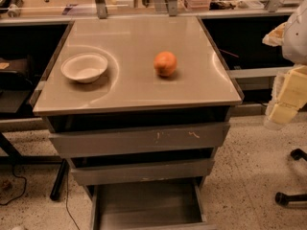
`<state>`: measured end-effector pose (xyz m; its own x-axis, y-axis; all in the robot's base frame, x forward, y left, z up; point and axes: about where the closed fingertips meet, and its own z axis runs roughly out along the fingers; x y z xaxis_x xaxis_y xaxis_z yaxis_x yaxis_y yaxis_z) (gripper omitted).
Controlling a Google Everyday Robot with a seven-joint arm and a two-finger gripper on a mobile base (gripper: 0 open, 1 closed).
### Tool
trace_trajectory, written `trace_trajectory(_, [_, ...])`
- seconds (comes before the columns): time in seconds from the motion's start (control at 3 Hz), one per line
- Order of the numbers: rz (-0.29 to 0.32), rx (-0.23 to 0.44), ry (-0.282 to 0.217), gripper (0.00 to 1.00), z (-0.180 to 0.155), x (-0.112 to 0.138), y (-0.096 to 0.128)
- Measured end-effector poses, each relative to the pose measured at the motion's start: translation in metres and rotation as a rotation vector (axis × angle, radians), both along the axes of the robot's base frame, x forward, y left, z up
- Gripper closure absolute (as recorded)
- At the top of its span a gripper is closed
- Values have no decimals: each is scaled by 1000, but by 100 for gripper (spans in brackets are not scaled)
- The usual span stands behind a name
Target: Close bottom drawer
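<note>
The bottom drawer (148,206) is the lowest of three grey cabinet drawers. It stands pulled out toward me, with its shallow grey tray showing and its front edge cut off by the bottom of the view. Above it are the mid-width drawer (142,171) and the widest drawer (139,139), which has pale scratch marks; both stand slightly out. My gripper (286,99), pale yellow below a white arm, hangs at the right edge of the view. It is beside the cabinet, higher than the cabinet top, well right of and above the bottom drawer, and touches nothing.
On the cabinet top (201,87) sit a white bowl (84,67) and an orange (165,63). Black chair casters (291,176) stand on the speckled floor at right. A black table leg (58,180) and a cable (12,186) lie at left. Shelving runs behind.
</note>
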<state>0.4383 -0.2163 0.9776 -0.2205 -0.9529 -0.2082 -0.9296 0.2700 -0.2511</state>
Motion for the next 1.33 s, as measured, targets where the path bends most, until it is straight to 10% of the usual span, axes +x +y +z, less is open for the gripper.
trace_trajectory(0.33, [0,0,0,0,0,0,0])
trace_trajectory(1.33, [0,0,0,64,0,0,0])
